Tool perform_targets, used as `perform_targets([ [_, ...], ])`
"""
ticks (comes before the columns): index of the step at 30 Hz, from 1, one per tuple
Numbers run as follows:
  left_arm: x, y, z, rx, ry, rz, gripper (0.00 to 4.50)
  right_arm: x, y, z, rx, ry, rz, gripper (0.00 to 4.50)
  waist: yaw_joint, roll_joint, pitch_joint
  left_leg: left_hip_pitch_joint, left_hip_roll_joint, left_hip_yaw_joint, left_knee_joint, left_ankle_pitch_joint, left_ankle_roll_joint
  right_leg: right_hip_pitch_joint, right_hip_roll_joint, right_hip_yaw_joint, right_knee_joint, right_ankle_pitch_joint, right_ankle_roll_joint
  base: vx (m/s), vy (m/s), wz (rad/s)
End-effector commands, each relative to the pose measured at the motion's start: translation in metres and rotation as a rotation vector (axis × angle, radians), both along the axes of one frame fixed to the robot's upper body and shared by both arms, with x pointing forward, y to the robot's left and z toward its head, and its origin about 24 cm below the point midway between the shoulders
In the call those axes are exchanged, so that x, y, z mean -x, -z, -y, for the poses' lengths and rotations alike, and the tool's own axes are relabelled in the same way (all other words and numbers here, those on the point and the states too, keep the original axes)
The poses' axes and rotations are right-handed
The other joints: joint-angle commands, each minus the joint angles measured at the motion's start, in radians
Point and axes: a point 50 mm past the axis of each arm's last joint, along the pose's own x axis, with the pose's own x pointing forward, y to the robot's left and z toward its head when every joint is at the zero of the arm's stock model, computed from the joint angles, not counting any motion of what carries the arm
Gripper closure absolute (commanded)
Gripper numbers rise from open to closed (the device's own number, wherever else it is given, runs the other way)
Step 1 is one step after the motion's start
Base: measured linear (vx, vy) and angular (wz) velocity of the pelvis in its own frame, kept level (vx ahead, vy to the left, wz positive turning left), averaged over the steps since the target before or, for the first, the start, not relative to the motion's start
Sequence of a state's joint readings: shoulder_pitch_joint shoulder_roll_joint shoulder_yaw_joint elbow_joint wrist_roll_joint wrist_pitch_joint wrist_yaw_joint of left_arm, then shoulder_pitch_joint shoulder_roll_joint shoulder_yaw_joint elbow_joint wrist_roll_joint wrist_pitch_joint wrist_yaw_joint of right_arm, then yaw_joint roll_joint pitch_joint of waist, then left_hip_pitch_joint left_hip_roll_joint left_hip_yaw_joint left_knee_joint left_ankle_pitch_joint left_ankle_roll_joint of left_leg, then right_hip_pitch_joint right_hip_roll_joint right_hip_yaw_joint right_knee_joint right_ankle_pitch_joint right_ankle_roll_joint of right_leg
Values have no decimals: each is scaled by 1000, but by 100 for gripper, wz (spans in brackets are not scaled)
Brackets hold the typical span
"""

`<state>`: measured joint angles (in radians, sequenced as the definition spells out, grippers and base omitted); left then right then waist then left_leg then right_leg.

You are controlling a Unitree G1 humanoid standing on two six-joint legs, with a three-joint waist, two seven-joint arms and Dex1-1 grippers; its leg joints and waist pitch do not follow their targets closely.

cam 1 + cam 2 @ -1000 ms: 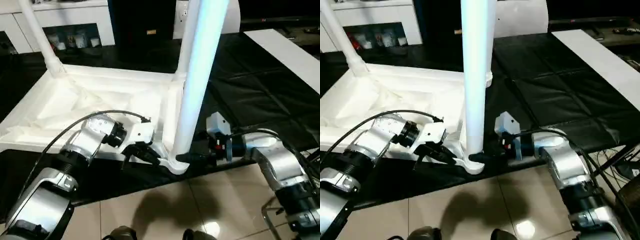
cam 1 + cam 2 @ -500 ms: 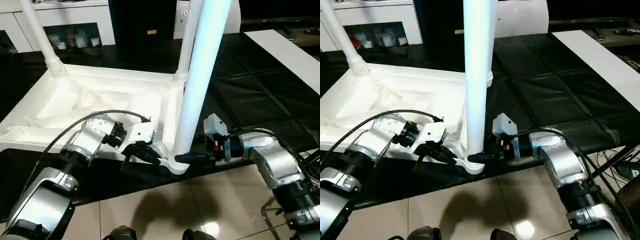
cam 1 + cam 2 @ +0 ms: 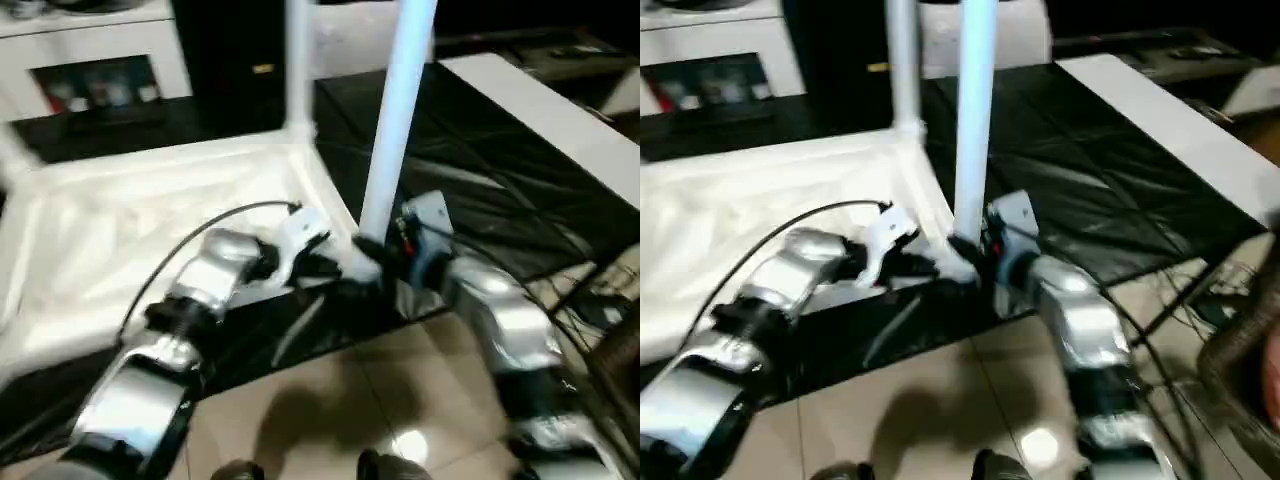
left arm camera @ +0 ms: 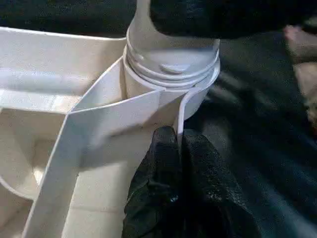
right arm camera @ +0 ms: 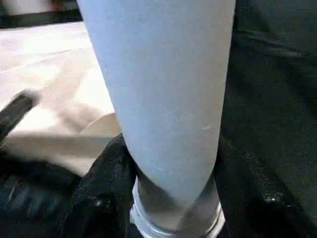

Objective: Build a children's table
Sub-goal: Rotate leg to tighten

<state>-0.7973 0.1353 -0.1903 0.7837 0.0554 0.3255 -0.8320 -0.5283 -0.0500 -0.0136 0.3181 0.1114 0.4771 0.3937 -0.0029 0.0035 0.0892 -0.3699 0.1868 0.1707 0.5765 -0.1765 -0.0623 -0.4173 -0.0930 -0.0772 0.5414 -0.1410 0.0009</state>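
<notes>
The children's table lies upside down: its white tabletop (image 3: 150, 210) rests ribbed side up on the black work table. A long white leg (image 3: 395, 120) stands in the near corner socket (image 4: 171, 74), and another leg (image 3: 297, 70) stands at the far corner. My left gripper (image 3: 335, 268) is shut on the thin rim wall of the tabletop just beside that socket (image 4: 177, 148). My right gripper (image 3: 372, 252) has its black fingers (image 5: 99, 193) on both sides of the near leg's base (image 5: 158, 89), pressed against it.
The black-covered work table (image 3: 480, 170) ends close to my forearms, with tiled floor (image 3: 330, 410) below. A white board (image 3: 540, 100) lies at the far right. A white cabinet (image 3: 90, 60) stands behind the tabletop.
The camera has swung, shifting the whole picture. My right gripper has stayed at the near leg's base. The left gripper keeps its hold on the rim.
</notes>
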Motion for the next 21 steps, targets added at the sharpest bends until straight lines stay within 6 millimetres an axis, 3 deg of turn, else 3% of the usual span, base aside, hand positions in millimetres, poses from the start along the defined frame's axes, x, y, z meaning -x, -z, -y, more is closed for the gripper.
perform_targets([
  [1,-11,-23,20,82,-116,93,450,11,4,-53,-105,-163,-71,258,0,0,-57,10,26,-26,-85,-417,4,43,-51,17,-83,-581,-112,0,0,0],
  [2,-12,-25,21,76,-123,112,450,10,2,-55,-100,-163,-55,258,-1,-7,-59,10,27,-21,-85,-405,11,42,-49,21,-81,-541,-123,0,0,0],
  [5,-11,-25,24,75,-101,119,450,9,2,-55,-90,-150,-35,188,4,-6,-64,7,28,-14,-85,-347,28,46,-50,34,-67,-433,-162,0,0,0],
  [8,-6,-23,23,70,-41,130,450,10,3,-50,-72,-150,-17,164,11,-6,-69,7,27,-4,-78,-264,58,49,-49,43,-51,-315,-212,0,0,0],
  [10,-3,-21,21,68,-1,129,450,11,3,-45,-54,-149,2,151,16,-7,-73,9,26,0,-73,-222,75,50,-50,45,-48,-277,-225,0,0,0],
  [15,7,-14,9,31,154,144,450,19,1,-18,-28,-180,89,101,26,-9,-75,1,25,2,-67,-139,110,59,-49,46,-34,-205,-238,20,-13,2],
  [18,12,-11,0,4,231,149,450,23,-1,0,-8,-213,128,82,34,-8,-84,-2,24,5,-57,-63,139,64,-43,49,-11,-56,-272,52,-34,-1],
  [21,20,-8,-11,-18,346,134,450,31,-6,20,21,-304,173,57,45,-7,-76,2,26,8,-57,-100,144,60,-44,49,-17,-88,-280,0,0,0],
])
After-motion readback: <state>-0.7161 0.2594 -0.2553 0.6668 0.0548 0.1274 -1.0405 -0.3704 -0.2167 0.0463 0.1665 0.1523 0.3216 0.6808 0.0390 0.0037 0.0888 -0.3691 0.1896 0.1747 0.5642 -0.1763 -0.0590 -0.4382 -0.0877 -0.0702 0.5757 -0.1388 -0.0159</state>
